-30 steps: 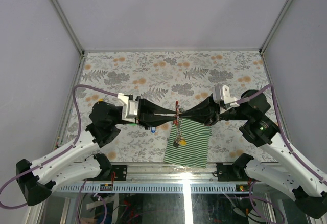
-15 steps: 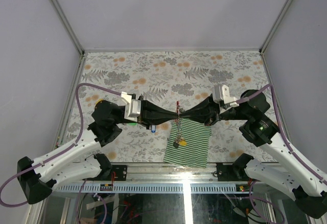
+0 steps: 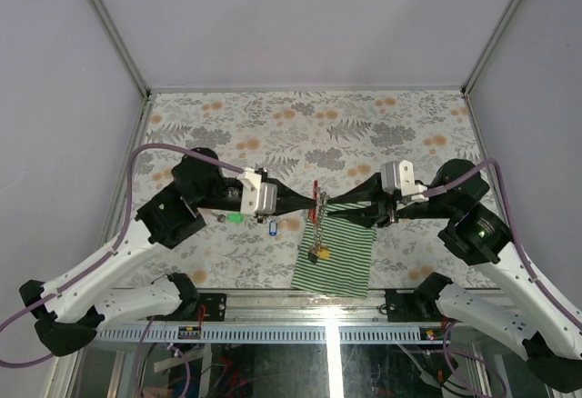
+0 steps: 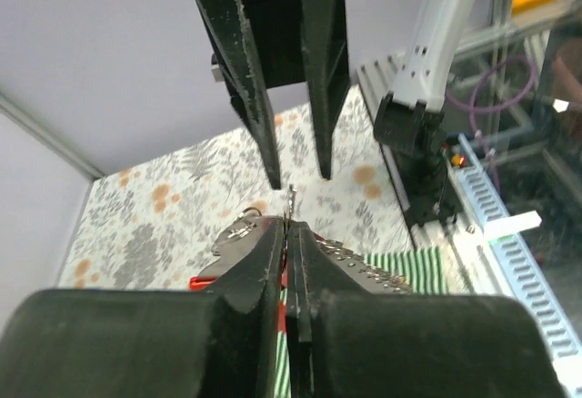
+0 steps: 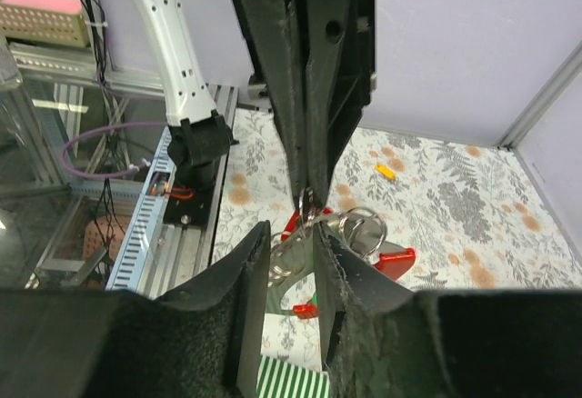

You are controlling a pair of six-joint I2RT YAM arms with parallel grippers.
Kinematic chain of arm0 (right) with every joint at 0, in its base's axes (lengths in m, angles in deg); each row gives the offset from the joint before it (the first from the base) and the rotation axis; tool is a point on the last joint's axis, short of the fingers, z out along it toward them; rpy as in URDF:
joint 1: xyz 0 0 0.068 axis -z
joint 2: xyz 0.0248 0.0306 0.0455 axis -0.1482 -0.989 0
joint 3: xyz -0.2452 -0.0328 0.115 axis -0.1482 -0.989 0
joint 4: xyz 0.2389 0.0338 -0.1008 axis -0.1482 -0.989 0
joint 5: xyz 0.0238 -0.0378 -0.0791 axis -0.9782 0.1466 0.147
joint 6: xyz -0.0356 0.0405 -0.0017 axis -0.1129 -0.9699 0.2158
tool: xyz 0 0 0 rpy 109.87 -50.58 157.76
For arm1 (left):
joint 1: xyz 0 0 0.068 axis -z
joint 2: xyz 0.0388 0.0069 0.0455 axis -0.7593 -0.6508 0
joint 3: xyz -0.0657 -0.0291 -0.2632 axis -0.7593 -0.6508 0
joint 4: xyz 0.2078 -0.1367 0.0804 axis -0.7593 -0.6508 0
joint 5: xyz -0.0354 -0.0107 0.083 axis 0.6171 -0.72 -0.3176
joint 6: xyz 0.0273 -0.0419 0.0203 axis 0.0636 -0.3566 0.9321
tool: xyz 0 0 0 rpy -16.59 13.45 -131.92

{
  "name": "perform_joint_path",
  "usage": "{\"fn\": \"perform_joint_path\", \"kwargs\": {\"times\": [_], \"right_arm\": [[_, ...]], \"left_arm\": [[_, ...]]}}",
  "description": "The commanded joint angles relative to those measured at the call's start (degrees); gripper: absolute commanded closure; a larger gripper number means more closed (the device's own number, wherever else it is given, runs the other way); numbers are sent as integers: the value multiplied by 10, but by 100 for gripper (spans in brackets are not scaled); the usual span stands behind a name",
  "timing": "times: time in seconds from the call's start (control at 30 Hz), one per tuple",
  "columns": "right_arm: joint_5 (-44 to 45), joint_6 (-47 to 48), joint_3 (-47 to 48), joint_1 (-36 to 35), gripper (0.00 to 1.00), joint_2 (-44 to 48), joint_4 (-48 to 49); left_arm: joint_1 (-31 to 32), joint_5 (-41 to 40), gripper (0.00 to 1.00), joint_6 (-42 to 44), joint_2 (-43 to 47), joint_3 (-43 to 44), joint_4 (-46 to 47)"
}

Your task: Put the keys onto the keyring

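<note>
The keyring (image 3: 316,191), a grey metal strip with a red clip (image 5: 396,260), is held up above the table between both grippers. Its chain (image 3: 315,230) hangs down to a yellow-tagged key (image 3: 324,254). My left gripper (image 3: 312,203) is shut on a thin metal ring (image 4: 291,200) at the keyring. My right gripper (image 3: 329,204) meets it from the right, its jaws opening at the grey strip and rings (image 5: 300,234). A blue-tagged key (image 3: 271,228) and a green-tagged key (image 3: 236,218) lie on the table under the left arm. A red tag (image 5: 305,310) shows below the keyring.
A green-and-white striped cloth (image 3: 341,253) lies on the flowered table near the front edge, under the hanging chain. A small yellow piece (image 5: 386,172) lies further left on the table. Grey walls stand on three sides.
The left arm's elbow has lifted and swung back, and its wrist has moved right towards the keyring. The green and blue keys now show. The keyring and right gripper have stayed in place.
</note>
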Motion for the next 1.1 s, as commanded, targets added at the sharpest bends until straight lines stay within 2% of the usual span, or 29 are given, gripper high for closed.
{"fn": "perform_joint_path", "kwargs": {"times": [0.0,0.13,0.37,0.47,0.6,0.83,1.07], "right_arm": [[31,70,21,-2,68,8,-85],[44,76,6,-2,67,5,-89],[70,72,-33,-2,65,-8,-48],[83,65,-62,-1,64,-13,-4],[92,6,-120,-1,59,-17,117],[70,-63,-184,-2,59,-45,295],[57,-73,-188,-7,59,-64,321]], "left_arm": [[2,-20,100,190,-46,124,-284],[3,-57,100,260,-100,209,-426],[28,-183,100,321,-183,308,-595],[41,-226,100,326,-196,317,-603],[50,-230,100,330,-204,324,-603],[56,-244,100,317,-208,323,-590],[57,-254,100,306,-208,317,-581]]}}
